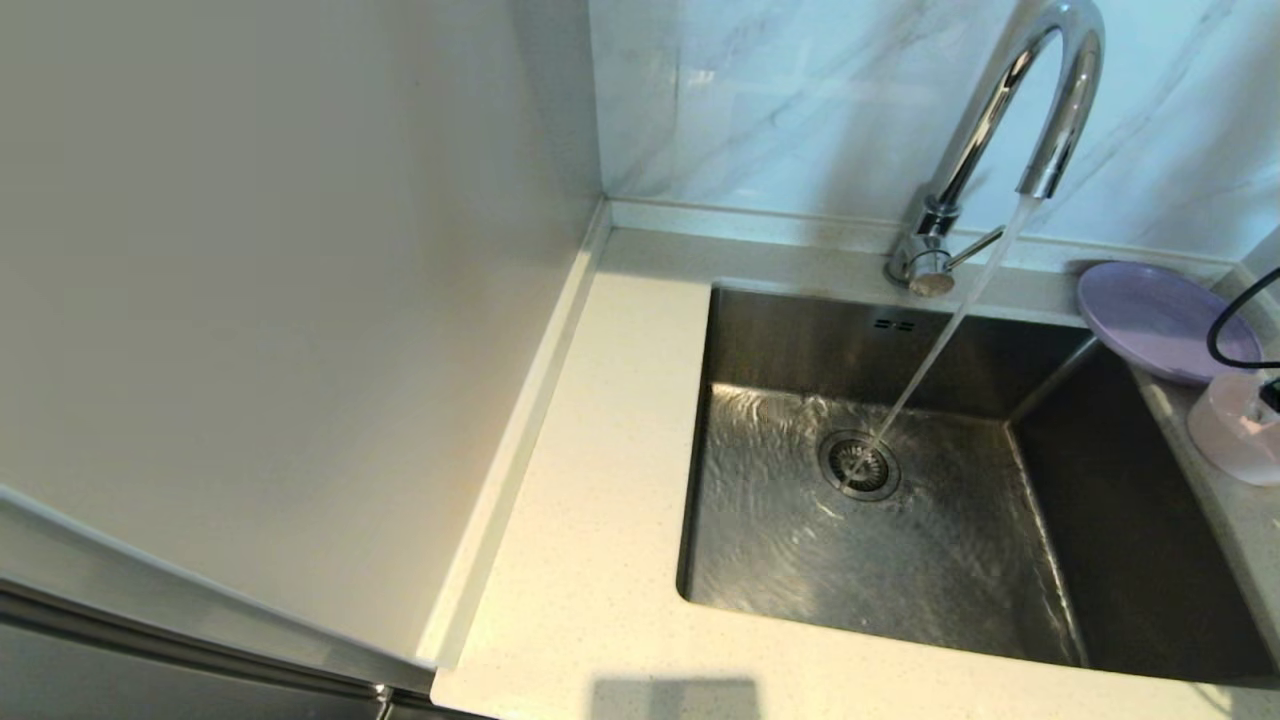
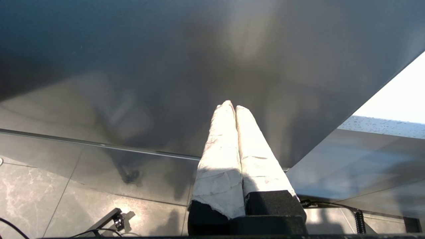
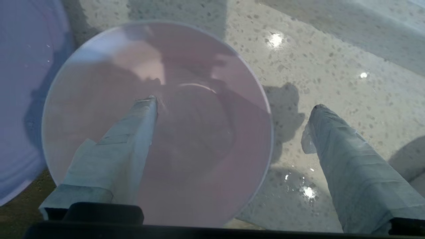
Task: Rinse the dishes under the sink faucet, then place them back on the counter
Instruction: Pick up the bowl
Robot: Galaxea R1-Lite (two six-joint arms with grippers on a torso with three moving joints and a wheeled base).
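Note:
The chrome faucet (image 1: 1050, 90) is running, and its stream (image 1: 950, 320) falls onto the drain strainer (image 1: 858, 465) of the steel sink (image 1: 1000, 580). The lilac plate (image 1: 1160, 320) lies on the counter (image 1: 590, 500) at the sink's back right corner. Beside the lilac plate (image 3: 20, 99), the pale pink bowl (image 1: 1235, 425) stands upright at the head view's right edge. My right gripper (image 3: 235, 102) is open over the pink bowl (image 3: 186, 159), with one finger (image 3: 132, 132) inside it and the other (image 3: 345, 156) outside over the counter (image 3: 332, 59). The grey-white bowl is out of view.
My left gripper (image 2: 231, 105) is parked low, pointing at a grey cabinet face above a tiled floor. A small wet patch (image 3: 307, 191) lies on the counter next to the bowl. A black cable (image 1: 1225, 320) loops over the plate. A pale wall panel (image 1: 300, 300) flanks the counter's left.

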